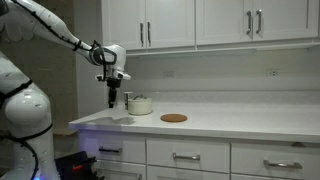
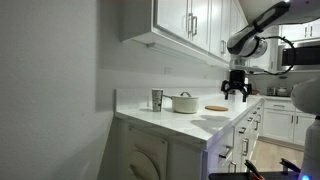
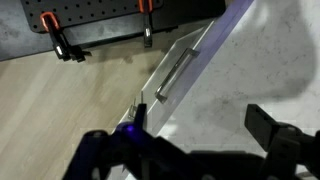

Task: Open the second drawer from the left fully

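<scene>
Tool [image 1: 113, 100] hangs from the arm [image 1: 50, 30] over the left end of the table [image 1: 240, 125]. Its jaws are spread wide and hold nothing. In the wrist view its dark fingers [image 3: 275, 130] stand far apart at the bottom of the frame, with only the table top and its edge between them.

**Task object.** The second drawer [image 1: 187, 156] sits at lower centre of an exterior view, under the table front. It lies between a narrower drawer front [image 1: 110, 150] at lower left and a wider one [image 1: 283, 163] at lower right. It appears shut and flush with its neighbours, and a short bar handle sits at its middle.

**Step in hand.** This looks like the approach, since the handle is not yet touched. The next move probably calls for several things:
- dropping the tool below the table edge;
- shifting it rightward in the frame to face the middle drawer;
- setting the jaws around the bar and closing them;
- drawing the drawer straight out to its stop.

The wrist view shows one bar handle [image 3: 175, 72] just under the table edge. Which drawer it belongs to cannot be told.

**Containers.**
- A white pot [image 1: 140, 104] stands on the table just right of the tool with its lid on, so its contents are hidden.
- A cup [image 2: 157, 99] stands beside the pot, and its contents cannot be made out.
- A round wooden mat [image 1: 173, 118] lies bare.
- The drawer's inside is not in view.
</scene>
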{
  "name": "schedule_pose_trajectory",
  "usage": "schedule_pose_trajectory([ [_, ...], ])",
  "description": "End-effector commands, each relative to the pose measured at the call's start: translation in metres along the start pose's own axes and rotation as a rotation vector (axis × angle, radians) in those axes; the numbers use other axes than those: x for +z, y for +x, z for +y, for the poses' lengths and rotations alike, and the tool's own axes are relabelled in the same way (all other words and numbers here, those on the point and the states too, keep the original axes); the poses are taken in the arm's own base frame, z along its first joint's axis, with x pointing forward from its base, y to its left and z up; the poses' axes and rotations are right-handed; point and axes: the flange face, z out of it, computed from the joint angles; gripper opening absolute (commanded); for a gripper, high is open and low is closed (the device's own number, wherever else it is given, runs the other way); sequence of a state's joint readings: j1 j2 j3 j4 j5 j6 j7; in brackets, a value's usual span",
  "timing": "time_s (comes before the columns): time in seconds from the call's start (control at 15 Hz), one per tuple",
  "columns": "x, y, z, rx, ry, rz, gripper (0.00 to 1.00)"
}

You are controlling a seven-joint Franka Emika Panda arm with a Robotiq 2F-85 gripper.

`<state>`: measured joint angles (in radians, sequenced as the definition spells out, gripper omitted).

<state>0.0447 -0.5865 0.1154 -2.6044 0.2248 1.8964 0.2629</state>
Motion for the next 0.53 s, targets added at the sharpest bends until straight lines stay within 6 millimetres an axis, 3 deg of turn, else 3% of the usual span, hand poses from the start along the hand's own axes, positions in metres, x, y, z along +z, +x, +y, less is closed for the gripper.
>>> schedule_pose_trajectory([
  [0.0, -0.007, 0.021, 0.03, 0.086, 0.007, 0.04, 1.0],
  [0.47, -0.012, 0.046, 0.105, 0.237, 0.046, 0.06, 1.0],
])
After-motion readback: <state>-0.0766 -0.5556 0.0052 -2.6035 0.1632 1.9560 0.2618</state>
